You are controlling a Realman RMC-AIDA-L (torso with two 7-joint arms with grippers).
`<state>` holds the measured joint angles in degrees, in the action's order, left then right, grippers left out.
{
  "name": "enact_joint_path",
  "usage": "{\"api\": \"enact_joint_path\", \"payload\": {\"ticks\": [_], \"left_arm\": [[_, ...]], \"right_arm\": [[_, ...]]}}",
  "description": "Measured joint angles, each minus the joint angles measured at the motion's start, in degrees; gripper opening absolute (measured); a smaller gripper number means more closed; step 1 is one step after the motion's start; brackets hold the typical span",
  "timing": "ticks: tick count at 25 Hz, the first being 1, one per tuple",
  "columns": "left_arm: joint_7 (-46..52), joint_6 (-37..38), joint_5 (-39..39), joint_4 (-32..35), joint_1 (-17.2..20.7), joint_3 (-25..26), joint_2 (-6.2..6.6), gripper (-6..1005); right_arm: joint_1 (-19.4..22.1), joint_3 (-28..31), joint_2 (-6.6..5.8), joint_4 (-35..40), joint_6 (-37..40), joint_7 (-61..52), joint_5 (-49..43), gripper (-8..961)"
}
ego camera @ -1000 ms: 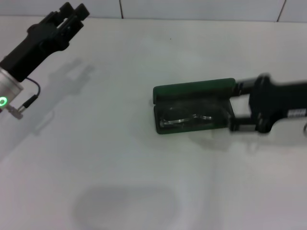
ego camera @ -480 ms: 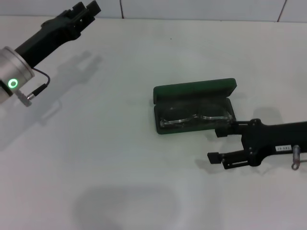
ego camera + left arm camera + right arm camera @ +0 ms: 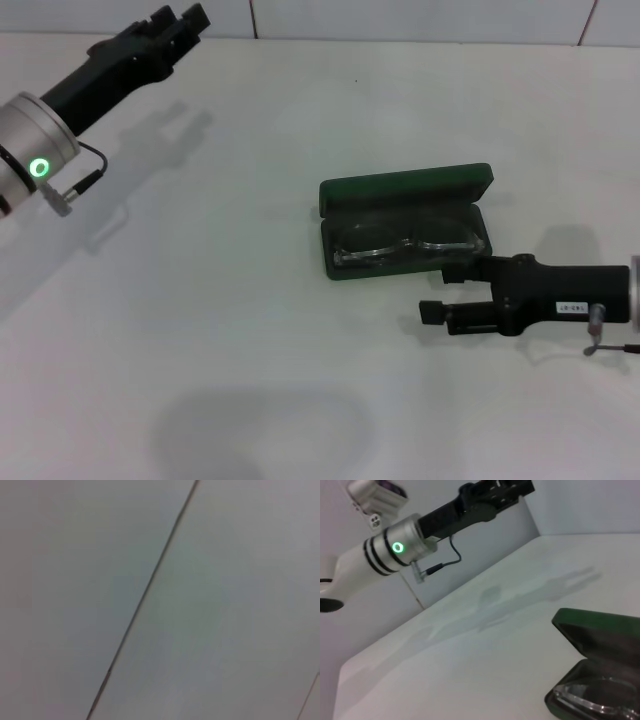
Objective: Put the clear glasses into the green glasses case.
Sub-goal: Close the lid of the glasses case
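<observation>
The transparent plastic clear glasses (image 3: 405, 243) lie inside the open dark green glasses case (image 3: 404, 232). Just beside it, the right gripper (image 3: 447, 292) hovers, fingers released. The left gripper (image 3: 178, 20), well apart in the head view, cannot be judged; its wrist view shows only white surface (image 3: 225, 605).

The clear glasses (image 3: 405, 243) are lying inside the open green glasses case (image 3: 404, 189), with the right gripper (image 3: 445, 292) sitting just in front of it.

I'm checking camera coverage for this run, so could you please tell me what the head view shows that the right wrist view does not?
Only the head view shows the right gripper, open, just in front of the green glasses case, and the whole case. Only the right wrist view shows the left arm's white base section. Both show the open case with the clear glasses inside, the raised left gripper and the white table.
</observation>
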<state>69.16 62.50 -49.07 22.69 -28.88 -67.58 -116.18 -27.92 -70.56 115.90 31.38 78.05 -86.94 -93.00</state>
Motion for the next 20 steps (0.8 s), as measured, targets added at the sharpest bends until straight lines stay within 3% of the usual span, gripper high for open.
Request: {"api": "enact_joint_path", "payload": {"ticks": [6,9,20], "left_arm": [[-4.34,0.19,0.36,0.38,0.48,1.59,-1.99,542],[-5.04,0.24,0.06,1.00,0.70,1.90,-2.39,542],[-5.78,-1.24,-3.16,1.40,0.25,2.01,-2.06,543]], "right_arm": [[-5.00,-0.44,0.09,-6.40,-1.42,-0.15,0.20,840],[-6.54,-0.62,0.10,-8.06,-2.26,-0.20,0.16,840],[-8.20,-3.14,0.12,-8.49,-5.78,-1.44,-0.20,840]]}}
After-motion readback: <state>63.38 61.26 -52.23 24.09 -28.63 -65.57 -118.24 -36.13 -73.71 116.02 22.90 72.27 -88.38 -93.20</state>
